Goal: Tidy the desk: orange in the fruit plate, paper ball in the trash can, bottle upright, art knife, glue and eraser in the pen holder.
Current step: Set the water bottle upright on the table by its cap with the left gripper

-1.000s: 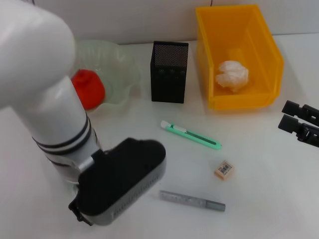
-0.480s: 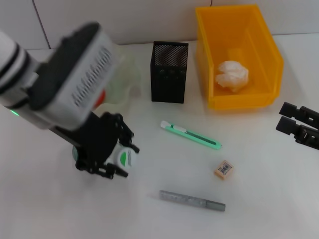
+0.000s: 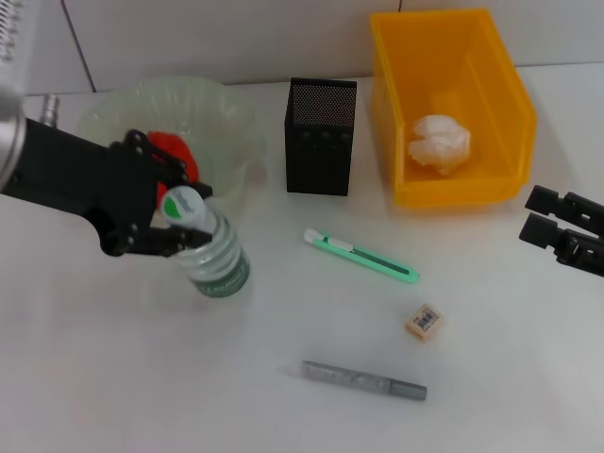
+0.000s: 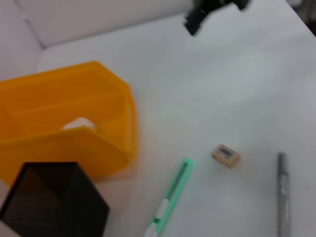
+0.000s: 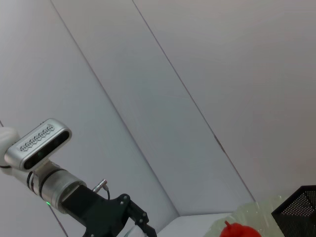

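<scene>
The bottle (image 3: 216,256) is held tilted, partway to upright, just in front of the fruit plate (image 3: 229,106). My left gripper (image 3: 173,211) reaches in from the left and is shut on the bottle at its white cap. The orange (image 3: 176,151) lies in the fruit plate. The paper ball (image 3: 439,142) rests inside the trash can (image 3: 491,66). On the desk lie the art knife (image 3: 363,257), the eraser (image 3: 424,321) and the glue (image 3: 364,379), all in front of the pen holder (image 3: 321,137). My right gripper (image 3: 559,225) hovers open at the right edge.
The left wrist view shows the trash can (image 4: 64,103), pen holder (image 4: 54,205), art knife (image 4: 172,195), eraser (image 4: 225,155) and glue (image 4: 282,192), with the right gripper (image 4: 212,11) far off. A tiled wall runs behind the desk.
My left arm has swung up and back to the left, turning the bottle from lying low to partway upright beside the fruit plate. The right gripper has barely moved.
</scene>
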Controlling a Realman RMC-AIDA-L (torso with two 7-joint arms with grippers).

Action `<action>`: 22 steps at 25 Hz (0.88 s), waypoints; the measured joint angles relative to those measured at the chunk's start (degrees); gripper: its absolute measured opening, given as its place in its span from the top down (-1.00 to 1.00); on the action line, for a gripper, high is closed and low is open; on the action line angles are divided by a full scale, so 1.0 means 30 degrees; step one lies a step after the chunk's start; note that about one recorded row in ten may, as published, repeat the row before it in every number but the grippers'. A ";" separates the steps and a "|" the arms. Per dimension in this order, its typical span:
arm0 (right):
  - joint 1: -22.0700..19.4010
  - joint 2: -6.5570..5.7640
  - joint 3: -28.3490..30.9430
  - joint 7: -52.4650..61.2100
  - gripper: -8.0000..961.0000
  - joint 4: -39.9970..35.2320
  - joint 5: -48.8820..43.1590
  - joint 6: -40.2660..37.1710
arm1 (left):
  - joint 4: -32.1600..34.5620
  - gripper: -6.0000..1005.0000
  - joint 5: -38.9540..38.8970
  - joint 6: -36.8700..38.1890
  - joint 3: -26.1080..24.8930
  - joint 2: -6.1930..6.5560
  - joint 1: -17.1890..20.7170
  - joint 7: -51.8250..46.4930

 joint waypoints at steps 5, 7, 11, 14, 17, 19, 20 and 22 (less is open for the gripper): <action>0.0247 -0.0109 -0.0025 -0.0002 -0.73 0.0029 -0.0158 0.0025 | -0.0356 0.11 -0.0795 0.0145 -0.1929 0.0038 0.0281 -0.1083; 0.0330 -0.0142 -0.0029 0.0001 -0.73 0.0034 -0.0265 0.0040 | -0.0161 0.11 -0.1074 0.0182 -0.2096 0.0042 0.0516 -0.1389; 0.0357 -0.0166 -0.0030 0.0001 -0.73 0.0033 -0.0284 0.0046 | 0.0202 0.11 -0.1305 0.0137 -0.2392 0.0071 0.0750 -0.3023; 0.0362 -0.0166 -0.0029 -0.0001 -0.73 0.0034 -0.0303 0.0049 | 0.0079 0.11 -0.1398 -0.0122 -0.3506 0.0062 0.0733 -0.4393; 0.0358 -0.0165 -0.0030 -0.0003 -0.73 0.0031 -0.0338 0.0048 | -0.0269 0.11 -0.1800 -0.0304 -0.4451 0.0066 0.0884 -0.4735; 0.0345 -0.0165 -0.0029 -0.0006 -0.74 0.0018 -0.0344 0.0053 | -0.0316 0.11 -0.1958 -0.0406 -0.4574 0.0071 0.1114 -0.4675; 0.0341 -0.0174 -0.0029 -0.0007 -0.74 0.0016 -0.0346 0.0066 | -0.0331 0.11 -0.2018 -0.0463 -0.4611 0.0080 0.1262 -0.4661; 0.0340 -0.0218 -0.0029 -0.0009 -0.74 0.0016 -0.0348 0.0070 | -0.0352 0.11 -0.2061 -0.0525 -0.4622 0.0089 0.1514 -0.4682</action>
